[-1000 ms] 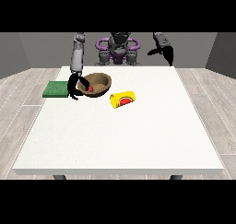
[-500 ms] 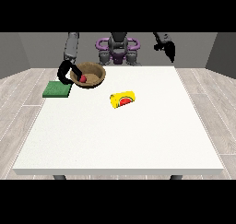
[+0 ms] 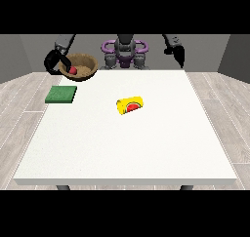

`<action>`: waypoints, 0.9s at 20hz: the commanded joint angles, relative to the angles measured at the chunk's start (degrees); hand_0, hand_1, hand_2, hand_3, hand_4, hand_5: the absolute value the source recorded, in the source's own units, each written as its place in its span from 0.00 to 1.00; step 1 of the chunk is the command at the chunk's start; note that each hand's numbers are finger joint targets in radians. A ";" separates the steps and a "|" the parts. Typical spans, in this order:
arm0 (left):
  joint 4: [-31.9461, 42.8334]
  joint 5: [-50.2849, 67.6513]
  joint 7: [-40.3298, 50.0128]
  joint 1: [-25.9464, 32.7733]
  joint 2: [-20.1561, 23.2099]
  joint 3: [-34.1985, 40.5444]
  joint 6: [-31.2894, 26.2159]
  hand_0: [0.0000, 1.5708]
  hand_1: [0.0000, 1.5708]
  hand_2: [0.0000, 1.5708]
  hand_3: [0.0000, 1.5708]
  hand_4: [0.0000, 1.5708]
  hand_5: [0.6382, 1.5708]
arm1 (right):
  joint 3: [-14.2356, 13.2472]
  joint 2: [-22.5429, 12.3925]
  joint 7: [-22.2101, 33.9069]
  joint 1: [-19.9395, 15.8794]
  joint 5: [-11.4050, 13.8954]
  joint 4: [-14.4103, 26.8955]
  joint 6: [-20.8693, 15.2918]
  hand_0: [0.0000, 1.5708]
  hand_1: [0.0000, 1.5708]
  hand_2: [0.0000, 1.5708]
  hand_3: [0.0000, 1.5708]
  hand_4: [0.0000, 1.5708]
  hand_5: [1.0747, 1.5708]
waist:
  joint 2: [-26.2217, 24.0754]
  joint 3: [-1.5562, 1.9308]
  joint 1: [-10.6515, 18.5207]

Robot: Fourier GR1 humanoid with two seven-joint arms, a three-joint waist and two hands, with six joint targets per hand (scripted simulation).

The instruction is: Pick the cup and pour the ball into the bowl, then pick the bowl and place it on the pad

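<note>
The hand at the view's left [image 3: 52, 61] grips the brown bowl [image 3: 83, 65] up in the air, above the green pad [image 3: 61, 94]. The red ball [image 3: 73, 70] sits inside the bowl. The yellow cup [image 3: 130, 105] lies on its side on the table [image 3: 146, 143], and I cannot tell how the fingers of the hand at the view's right [image 3: 178, 54] lie.

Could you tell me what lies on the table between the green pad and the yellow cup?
Nothing: in the front view, only bare white table separates the green pad from the yellow cup lying on its side.
</note>
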 commanded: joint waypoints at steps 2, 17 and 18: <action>-0.49 2.28 0.67 -0.53 2.32 2.66 -2.88 0.00 0.00 0.00 0.00 0.67 0.85 | -0.57 -0.93 0.25 2.35 -0.08 -2.74 2.47 1.00 1.00 1.00 0.43 0.50 1.00 | 1.33 0.05 -0.70; 5.58 17.61 -6.42 -2.81 24.17 22.29 -21.24 0.00 0.00 0.00 0.00 0.79 1.00 | -9.88 -6.81 -16.05 5.29 -4.36 1.80 2.14 1.00 1.00 1.00 0.00 0.50 0.99 | 12.50 0.08 3.84; 7.85 20.27 -6.37 -5.90 26.94 24.81 -23.31 0.00 0.00 0.00 0.00 0.78 1.00 | -12.11 -8.89 -16.84 2.02 -6.03 1.57 2.36 1.00 1.00 1.00 0.00 0.51 0.99 | 16.92 0.09 4.07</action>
